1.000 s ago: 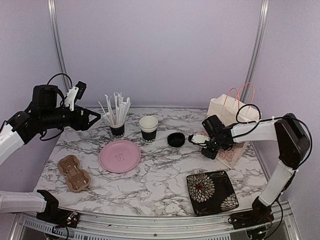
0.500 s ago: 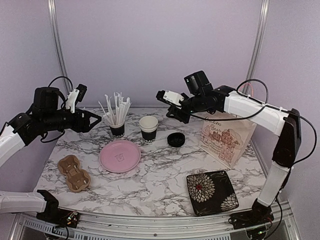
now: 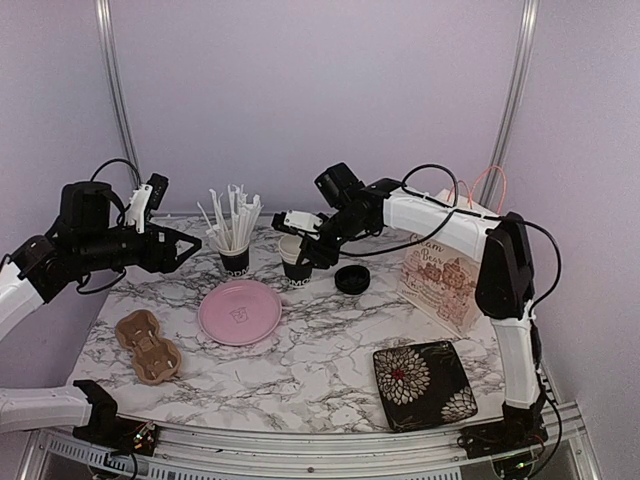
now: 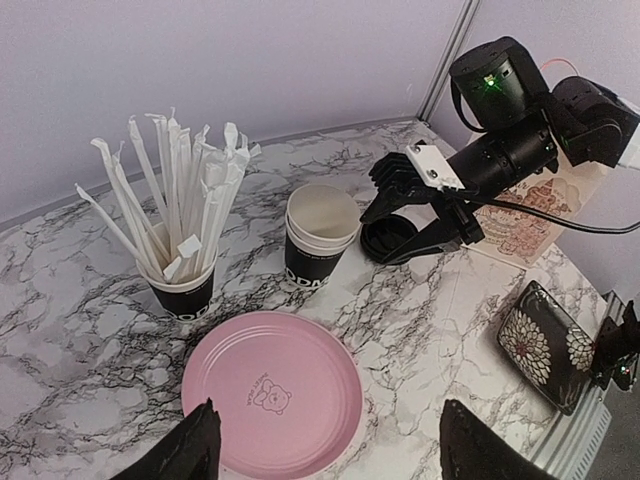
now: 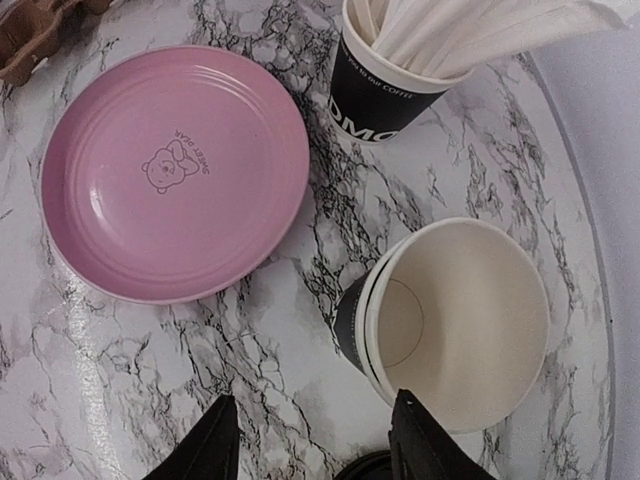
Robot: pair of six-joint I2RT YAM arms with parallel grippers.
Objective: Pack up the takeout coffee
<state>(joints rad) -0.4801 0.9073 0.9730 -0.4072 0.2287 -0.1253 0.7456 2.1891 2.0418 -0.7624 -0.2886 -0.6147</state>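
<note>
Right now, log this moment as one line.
left pincer: open, empty | right pincer: open, near nested paper cups | black lid: on table

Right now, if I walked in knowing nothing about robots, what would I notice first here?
The right gripper, jaws open, hovers over the nested black paper cups near the back of the marble table. Just left of them stands a cup bristling with white sticks, with a pink plate in front of it.
</note>
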